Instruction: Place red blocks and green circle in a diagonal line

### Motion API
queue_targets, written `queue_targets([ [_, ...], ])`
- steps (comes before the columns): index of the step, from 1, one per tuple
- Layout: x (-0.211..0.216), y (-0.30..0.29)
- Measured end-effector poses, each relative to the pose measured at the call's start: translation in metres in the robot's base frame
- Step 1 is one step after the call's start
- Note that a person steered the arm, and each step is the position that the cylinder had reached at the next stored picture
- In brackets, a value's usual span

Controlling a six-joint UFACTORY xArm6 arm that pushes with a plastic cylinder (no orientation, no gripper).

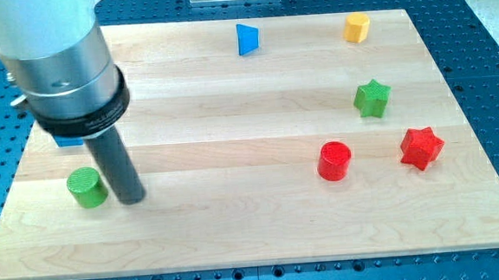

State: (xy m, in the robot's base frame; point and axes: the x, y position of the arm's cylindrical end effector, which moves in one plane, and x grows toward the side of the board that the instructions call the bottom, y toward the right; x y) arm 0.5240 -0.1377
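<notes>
Resting bare and holding nothing, my tip (pixel 132 199) touches the green circle (pixel 86 186) just to its left, so circling behind it should let me push rightward toward the distant red cylinder (pixel 334 161) and red star (pixel 421 148).

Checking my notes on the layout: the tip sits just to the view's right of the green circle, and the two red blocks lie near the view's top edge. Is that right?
Not quite. The camera view shows my tip just to the view's right of the green circle, but the red circle and red star lie in the view's lower right, not near the top edge.
</notes>
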Motion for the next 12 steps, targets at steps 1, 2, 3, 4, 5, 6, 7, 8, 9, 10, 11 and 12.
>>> queue_targets([
  [1,-0.017,-0.02],
  [2,-0.01,-0.059],
  [3,0.004,-0.059],
  [4,-0.025,0.063],
  [5,-0.038,0.204],
  [6,-0.065,0.299],
  [7,-0.069,0.367],
  [8,-0.068,0.407],
  [9,-0.037,0.412],
  [10,0.013,0.361],
  [11,0.008,0.38],
  [12,-0.04,0.413],
])
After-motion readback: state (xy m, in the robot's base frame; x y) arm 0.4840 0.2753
